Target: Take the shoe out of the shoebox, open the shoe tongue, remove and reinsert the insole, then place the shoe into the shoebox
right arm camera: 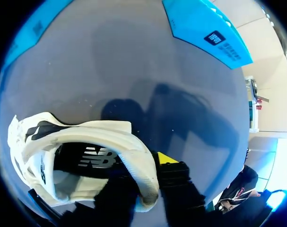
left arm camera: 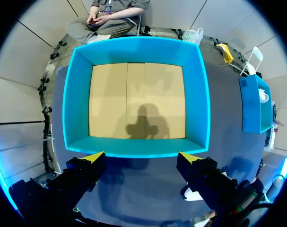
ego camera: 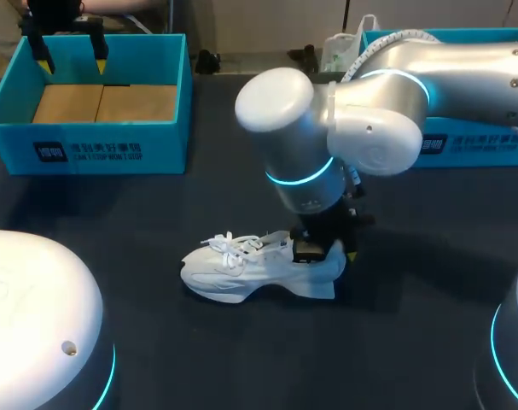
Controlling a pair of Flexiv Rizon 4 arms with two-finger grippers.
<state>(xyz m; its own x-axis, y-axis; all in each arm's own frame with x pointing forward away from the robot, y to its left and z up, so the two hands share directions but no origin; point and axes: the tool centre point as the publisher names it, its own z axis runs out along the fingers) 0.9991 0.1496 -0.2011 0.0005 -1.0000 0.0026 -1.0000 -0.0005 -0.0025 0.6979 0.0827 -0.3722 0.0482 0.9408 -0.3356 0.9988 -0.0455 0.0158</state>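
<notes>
- A white shoe (ego camera: 241,272) is lying upright on its sole near the middle of the dark desk (ego camera: 429,282), outside the shoebox (ego camera: 88,102).
- The shoe's long axis is running from 9 o'clock to 3 o'clock in the head view, with the toe pointing to 9 o'clock and the heel sitting at 3 o'clock.
- Its laces (ego camera: 233,246) are lying loose across the top, toward the toe half.
- The right hand (ego camera: 331,252), coming in on the arm from 3 o'clock, is standing over the heel and grasping the shoe there. The right wrist view is showing the heel collar (right arm camera: 138,165) pinched between one finger inside the opening and the yellow-tipped finger outside.
- The shoebox, blue with a brown cardboard floor, is sitting at about 10 o'clock on the desk, well apart from the shoe.
- The left hand (left arm camera: 141,157) is hanging above the shoebox's near wall, released, its two yellow tips spread wide and gripping nothing.
- A second blue box (ego camera: 472,141) is sitting at about 2 o'clock, partly hidden behind the right arm.
</notes>
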